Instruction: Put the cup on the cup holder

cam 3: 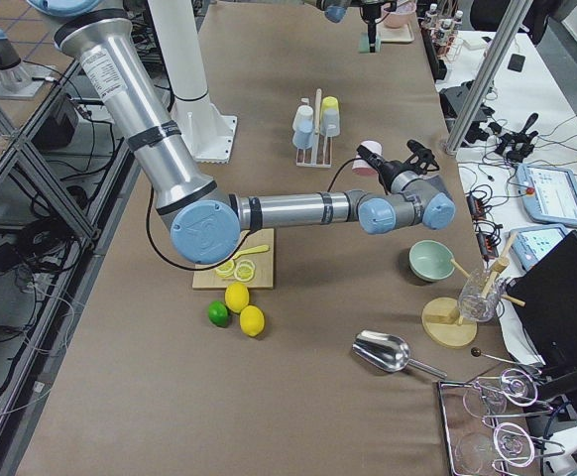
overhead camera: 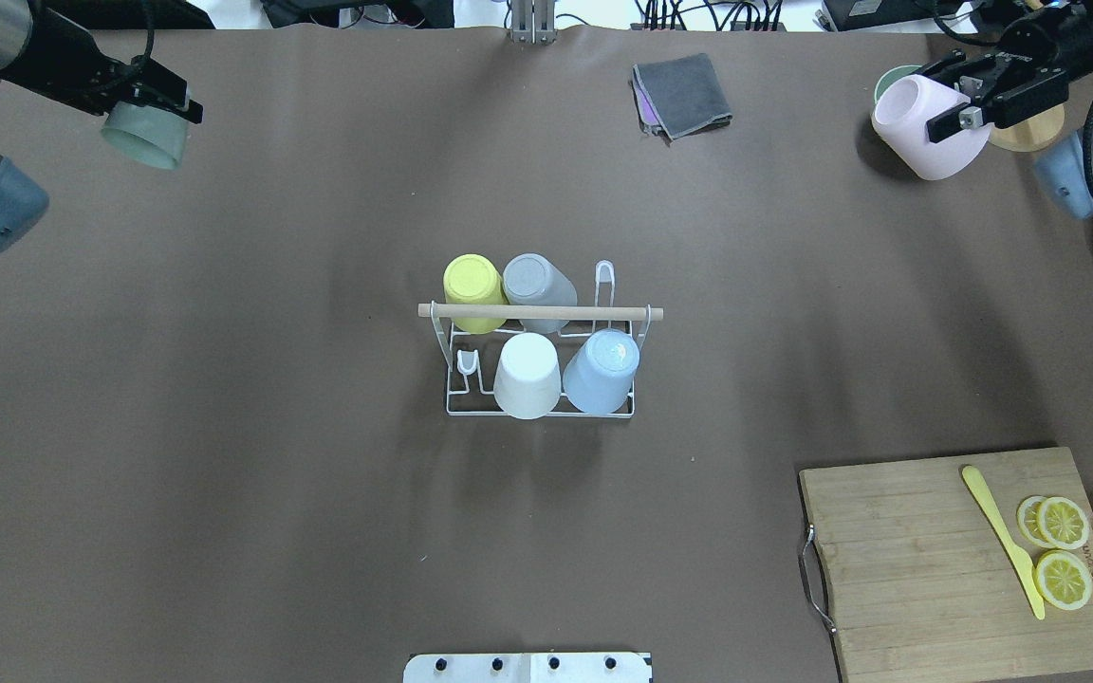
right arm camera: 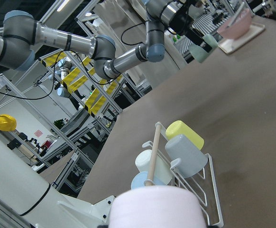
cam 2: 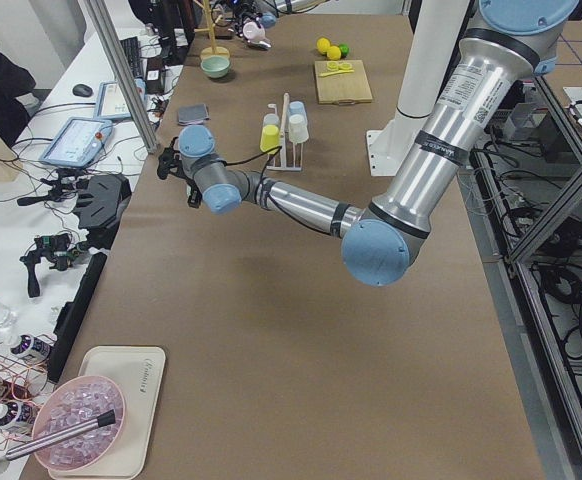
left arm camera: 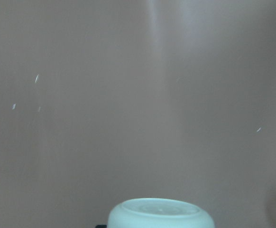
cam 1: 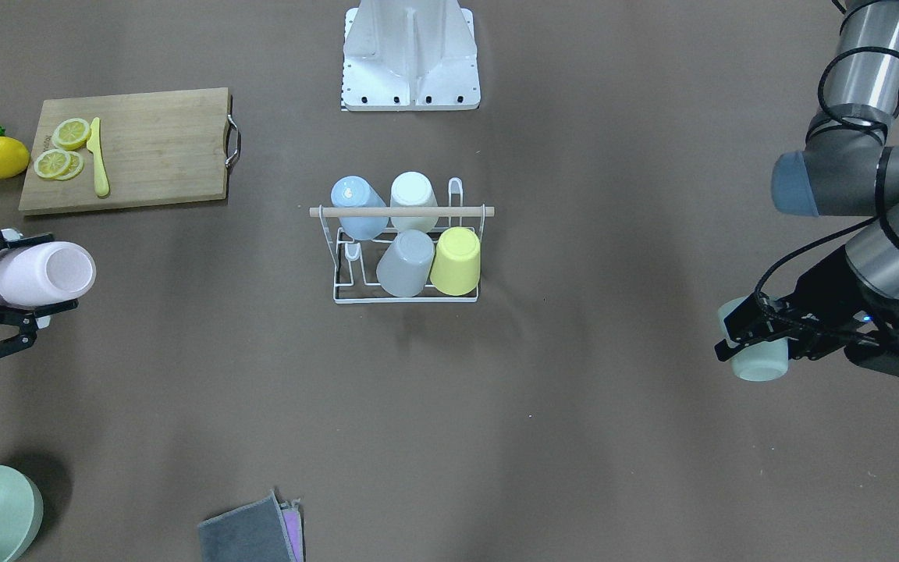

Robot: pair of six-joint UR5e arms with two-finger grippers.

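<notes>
Both arms are loaded: the left gripper (cam 1: 742, 332) is clamped round a mint-green cup (cam 1: 762, 363) and the right gripper (overhead camera: 947, 100) is clamped round a pale pink cup (overhead camera: 917, 138). Each is out at its own end of the table (overhead camera: 224, 427), well apart from the cup holder (overhead camera: 546, 312) sitting mid-table. Four other cups (overhead camera: 527, 375) sit upside down on it, so I'd guess these two are meant for the free pegs (overhead camera: 468, 363). They're gripped by the sides, probably to keep the mouths clear.

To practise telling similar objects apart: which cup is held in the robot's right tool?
The pink cup, tilted in the right tool. The mint cup is in the left tool; four others sit on the cup holder.
</notes>
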